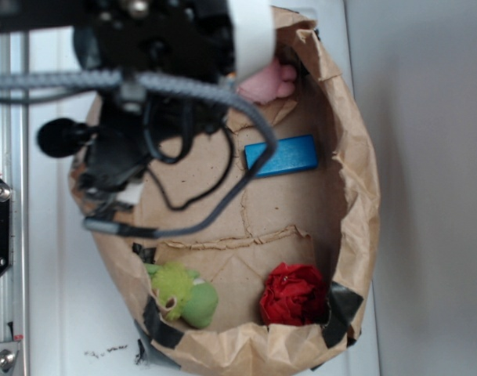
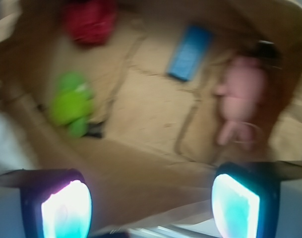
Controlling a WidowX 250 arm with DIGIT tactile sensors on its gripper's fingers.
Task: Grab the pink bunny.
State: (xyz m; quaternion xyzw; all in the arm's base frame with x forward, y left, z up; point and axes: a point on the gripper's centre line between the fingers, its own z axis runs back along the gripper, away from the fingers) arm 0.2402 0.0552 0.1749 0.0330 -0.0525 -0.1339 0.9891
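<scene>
The pink bunny (image 1: pixel 268 83) lies on the paper floor at the far end of the brown bag, partly hidden by the arm in the exterior view. In the wrist view the pink bunny (image 2: pixel 240 96) is at the right, ears pointing toward the camera. My gripper (image 2: pixel 151 206) is open, its two glowing pads (image 2: pixel 66 210) wide apart with nothing between them. It hovers over the bag's left wall, short of the bunny. The wrist view is blurred.
A brown paper bag wall (image 1: pixel 362 180) rings everything. Inside lie a blue block (image 1: pixel 282 156), a lime-green plush toy (image 1: pixel 182 294) and a red ruffled ball (image 1: pixel 294 294). The arm's black body and cables (image 1: pixel 152 117) overhang the bag's left side.
</scene>
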